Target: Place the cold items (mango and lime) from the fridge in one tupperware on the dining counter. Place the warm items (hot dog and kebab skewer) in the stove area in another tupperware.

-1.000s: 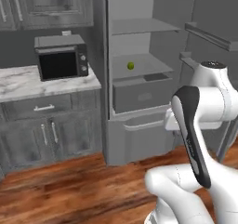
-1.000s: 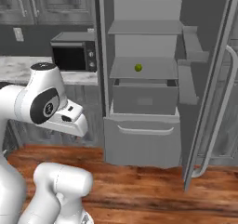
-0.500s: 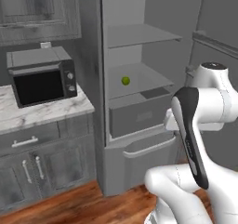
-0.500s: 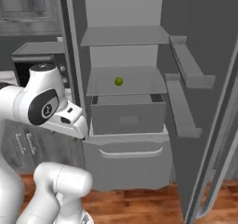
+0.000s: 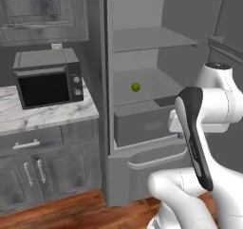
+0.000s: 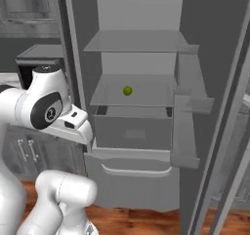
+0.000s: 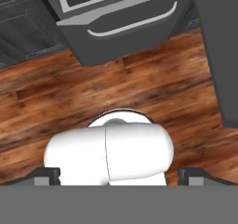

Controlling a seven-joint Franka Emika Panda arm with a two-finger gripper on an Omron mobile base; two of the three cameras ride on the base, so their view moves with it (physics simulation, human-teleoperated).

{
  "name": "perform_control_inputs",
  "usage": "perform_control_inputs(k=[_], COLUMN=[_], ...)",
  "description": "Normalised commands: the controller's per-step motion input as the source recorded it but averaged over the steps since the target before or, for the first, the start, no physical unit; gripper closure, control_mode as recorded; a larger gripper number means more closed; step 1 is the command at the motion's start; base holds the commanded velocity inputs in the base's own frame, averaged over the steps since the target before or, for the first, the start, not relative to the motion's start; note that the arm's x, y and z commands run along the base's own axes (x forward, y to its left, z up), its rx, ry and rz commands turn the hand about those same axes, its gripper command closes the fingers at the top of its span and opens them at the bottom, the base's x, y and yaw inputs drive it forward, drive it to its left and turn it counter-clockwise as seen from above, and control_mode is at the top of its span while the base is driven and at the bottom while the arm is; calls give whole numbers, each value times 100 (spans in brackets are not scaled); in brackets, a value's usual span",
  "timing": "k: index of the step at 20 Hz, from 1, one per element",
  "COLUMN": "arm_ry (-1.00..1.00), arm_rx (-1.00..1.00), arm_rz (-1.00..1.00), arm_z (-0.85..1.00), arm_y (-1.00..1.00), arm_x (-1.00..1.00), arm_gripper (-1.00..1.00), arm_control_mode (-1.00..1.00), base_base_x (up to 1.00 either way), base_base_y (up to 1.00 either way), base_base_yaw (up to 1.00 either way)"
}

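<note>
Nearest to us, in the hand view, our gripper [image 7: 119,175] points straight down at the wooden floor [image 7: 153,88], with its two dark finger tips [image 7: 46,175] set wide apart at the bottom corners and nothing between them. Beyond the floor in that view we see the foot of the fridge, with its curved handle bar [image 7: 132,25].

In the base views our arm [image 5: 199,133] is folded up close in front of the open fridge [image 5: 142,109]. Going up from the floor, we count one curved handle bar [image 6: 136,169] on the lowest front, then one wide grey drawer [image 6: 133,131] above it. Over the drawer sit two pale shelves: a lower one [image 6: 139,97] and an upper one [image 6: 134,43].

One lime [image 6: 127,90] rests on the lower shelf, a little towards the front and a little left of the middle. It is the single fruit we can see in the fridge. The open door [image 6: 195,107] stands to the right, and we count two bins along its inner side.

To the left of the fridge we see one black microwave [image 5: 47,78] standing on a marble counter [image 5: 42,116]. Under that counter are one drawer with a bar handle [image 5: 26,144] and two cabinet doors [image 5: 28,173]. Farther up, one panelled wall cabinet [image 5: 42,12] hangs above the microwave.
</note>
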Motion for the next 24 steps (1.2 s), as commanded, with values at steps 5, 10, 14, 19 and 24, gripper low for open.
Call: perform_control_inputs(k=[5, 10, 14, 19, 24], arm_ry=[0, 0, 0, 0, 0], arm_rx=[0, 0, 0, 0, 0], arm_rz=[0, 0, 0, 0, 0], arm_z=[0, 0, 0, 0, 0], arm_y=[0, 0, 0, 0, 0], arm_x=[0, 0, 0, 0, 0], arm_gripper=[-100, -100, -100, -100, -100], arm_control_mode=[100, 100, 100, 100, 100], base_base_x=[28, 56, 72, 24, 18], base_base_y=[-15, 0, -18, -26, -30], base_base_yaw=[5, 0, 0, 0, 0])
